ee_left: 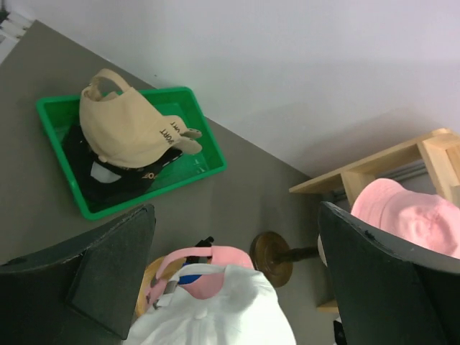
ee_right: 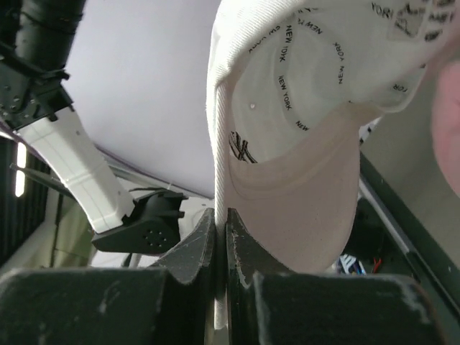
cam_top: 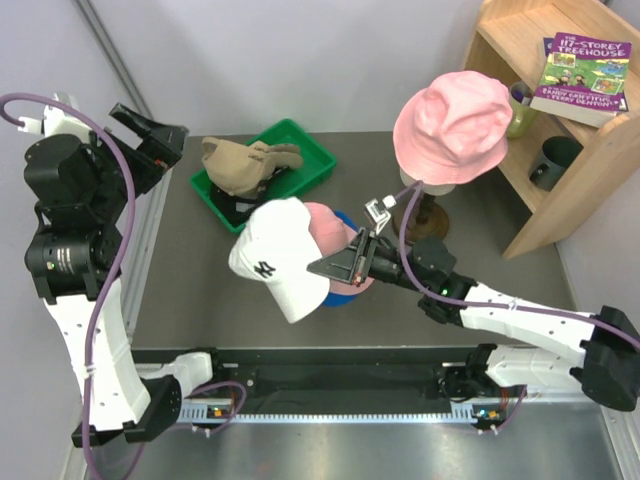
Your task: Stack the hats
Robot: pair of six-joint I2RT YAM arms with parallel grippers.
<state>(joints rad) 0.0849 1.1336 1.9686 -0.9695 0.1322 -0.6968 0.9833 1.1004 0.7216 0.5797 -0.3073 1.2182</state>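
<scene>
My right gripper is shut on the edge of a white cap, holding it tilted over a pink cap that lies on a blue cap. In the right wrist view the jaws pinch the white cap's rim. A tan cap lies on a black cap in a green tray. My left gripper is open and empty, raised at the far left. Its wrist view shows the white cap, pink cap, tan cap and tray.
A pink bucket hat sits on a stand with a round brown base behind the right arm. A wooden shelf at the far right holds a book, a green mug and a black cup.
</scene>
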